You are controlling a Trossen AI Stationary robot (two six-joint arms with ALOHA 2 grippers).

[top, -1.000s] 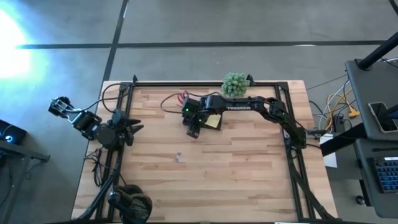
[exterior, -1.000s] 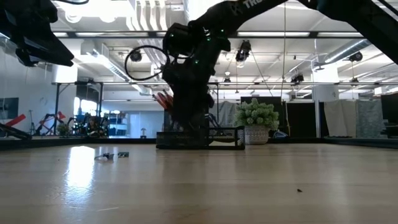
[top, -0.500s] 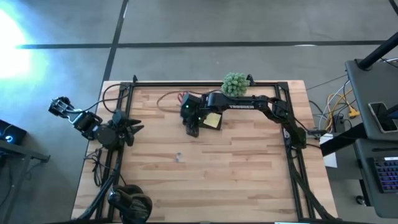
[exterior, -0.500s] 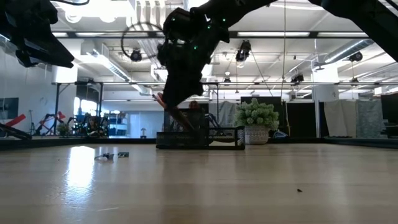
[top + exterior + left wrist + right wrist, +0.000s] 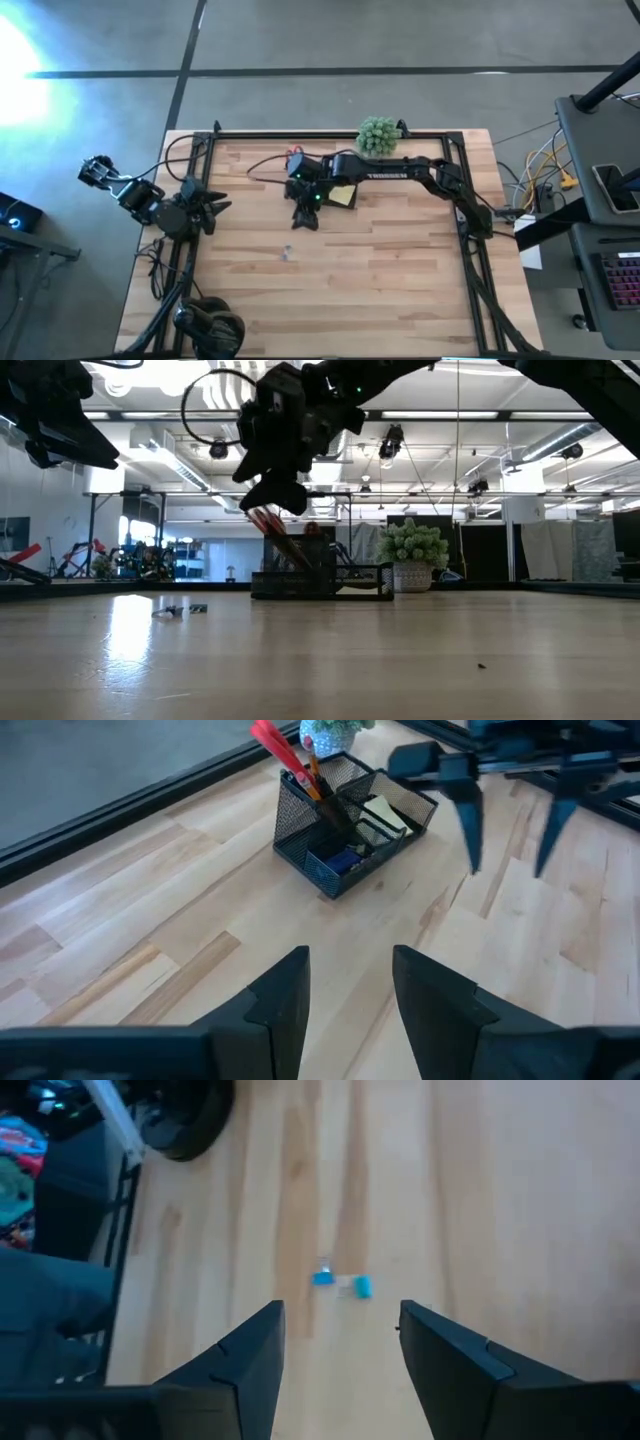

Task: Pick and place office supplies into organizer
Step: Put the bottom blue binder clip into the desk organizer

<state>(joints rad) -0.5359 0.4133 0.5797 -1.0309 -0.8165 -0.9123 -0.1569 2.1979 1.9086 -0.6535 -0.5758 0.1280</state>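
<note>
Red-handled scissors (image 5: pixel 283 750) are stood handles-up, tilted, in the mesh organizer (image 5: pixel 352 828); the right gripper (image 5: pixel 340 1342) is part open, nothing held.

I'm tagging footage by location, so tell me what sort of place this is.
Probably a robotics lab or open workshop: a wooden table with arms mounted on a frame, exposed ceiling ducts and lights, and a keyboard at a side desk.

No legible txt or labels except TROSSEN on the right arm.

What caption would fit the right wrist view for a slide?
Open right gripper above the wooden table, facing small blue items not yet in the organizer.
</note>
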